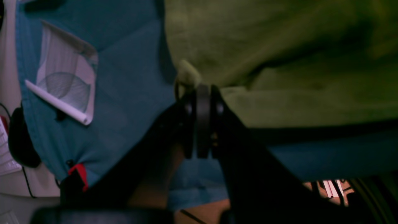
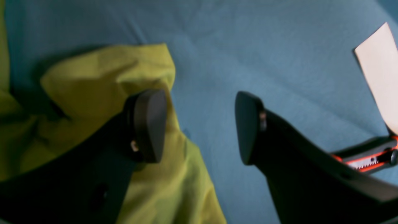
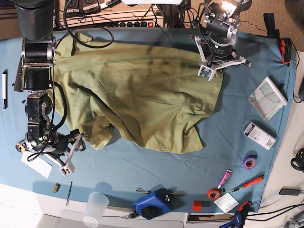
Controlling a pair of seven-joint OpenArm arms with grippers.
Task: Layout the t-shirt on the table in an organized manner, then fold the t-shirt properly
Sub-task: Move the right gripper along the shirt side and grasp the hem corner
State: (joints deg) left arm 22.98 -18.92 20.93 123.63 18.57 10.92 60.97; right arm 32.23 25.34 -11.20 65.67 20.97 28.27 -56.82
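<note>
Looking at the grippers first: the right gripper (image 2: 199,127) has its jaws spread wide with nothing between them, just bare teal cloth of the table (image 2: 248,46) showing in the gap. One of its fingers (image 2: 149,124) sits over a bunched-up bit of the t-shirt (image 2: 102,84), but it isn't pinching it; from the wrist view I can't tell if the pad actually touches the fabric or hangs just above it. In the base view that arm is down at the near-left corner of the shirt, right by a small white card (image 3: 37,168). The left gripper (image 1: 203,93) is the opposite story: jaws pressed together, clamped on the edge of the t-shirt, with a little pale scrap of fabric or tag poking out right at the tips. That one is at the far right corner of the shirt in the base view. The t-shirt (image 3: 142,90) itself is spread over the middle of the table, olive green, pretty wrinkled, with the near edge folded and lumpy rather than flat. A white notepad (image 3: 268,98) lies on the cloth well off to the side of the shirt.
</note>
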